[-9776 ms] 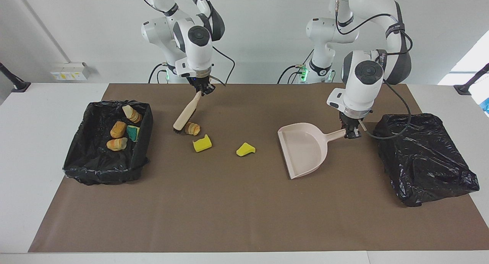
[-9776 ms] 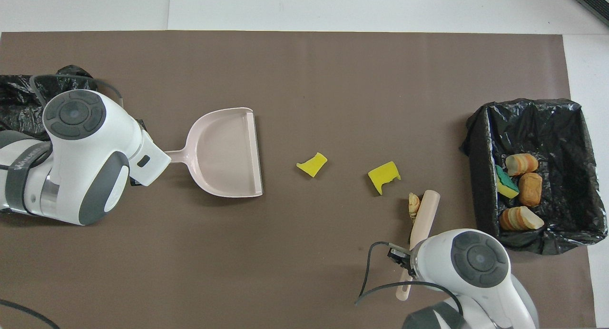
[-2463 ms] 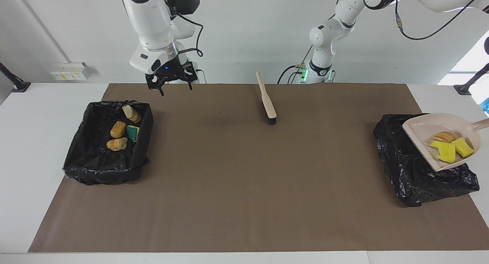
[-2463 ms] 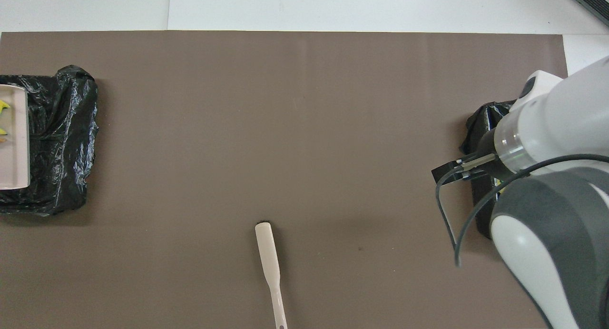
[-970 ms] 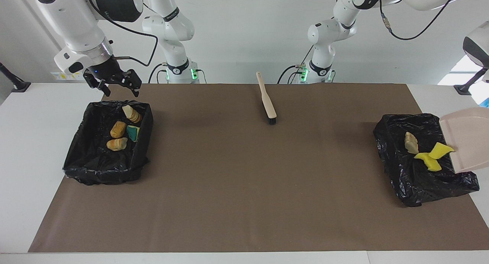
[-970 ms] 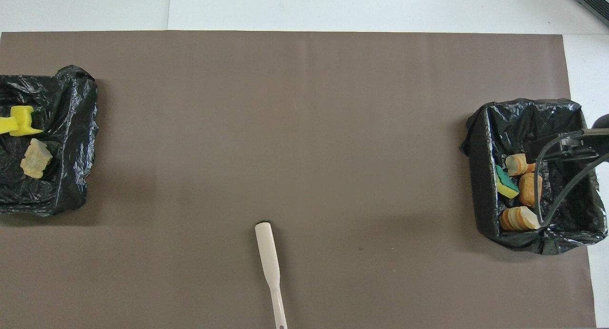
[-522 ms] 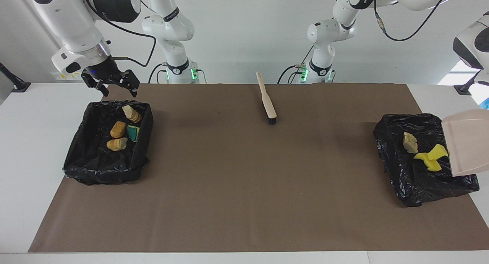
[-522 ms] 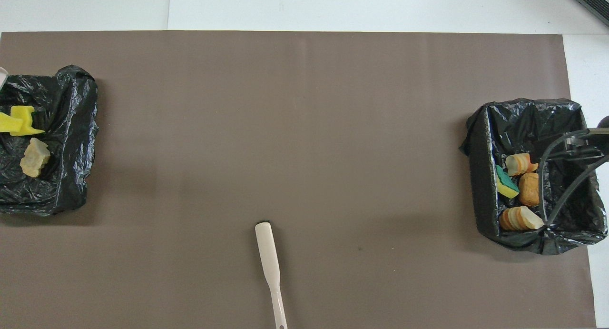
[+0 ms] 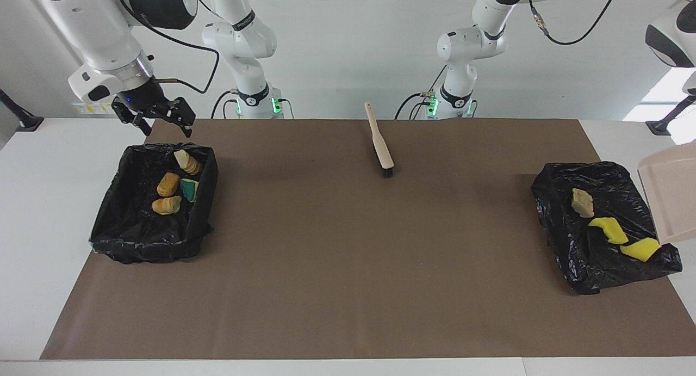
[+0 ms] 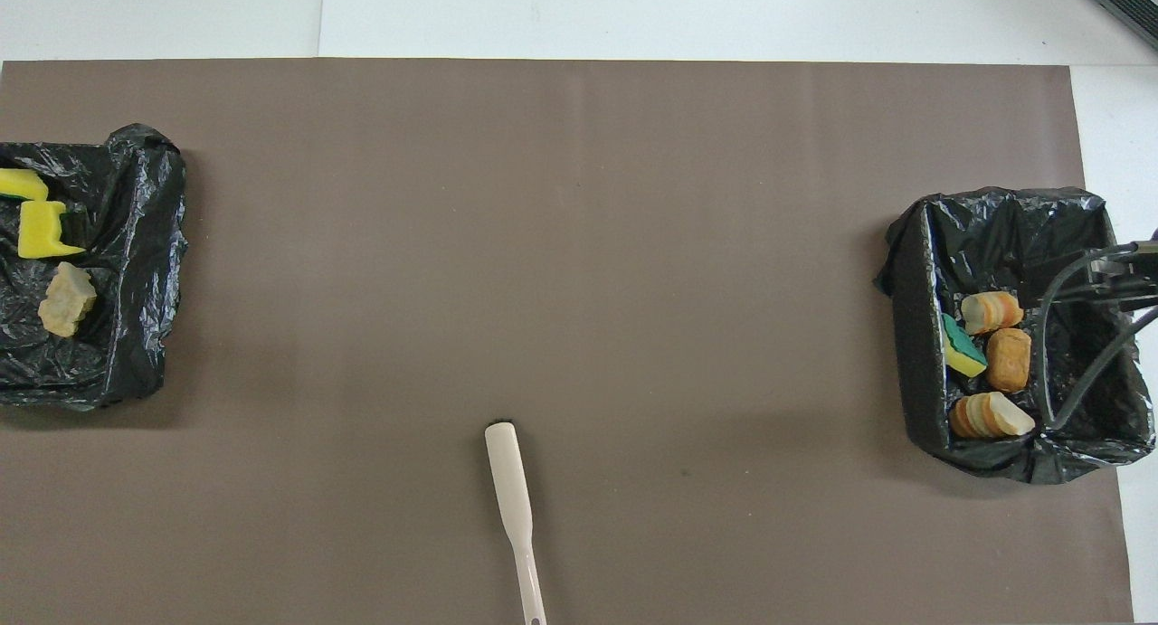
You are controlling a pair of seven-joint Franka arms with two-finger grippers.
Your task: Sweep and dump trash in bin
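Three pieces of trash lie in the black-bagged bin at the left arm's end: a tan bread-like piece and two yellow sponge chunks. They also show in the overhead view: the tan piece and the sponges. The beige dustpan hangs tilted and empty above that bin at the picture's edge; the left gripper holding it is out of frame. My right gripper is open and empty, over the other bin.
The bin at the right arm's end holds three bread-like pieces and a green-and-yellow sponge. The beige brush lies on the brown mat mid-table near the robots, also in the overhead view.
The dustpan has drawn back from the bin toward the table's end. One yellow sponge has slid farther from the robots inside the bin. The right gripper has drifted slightly toward its end of the table.
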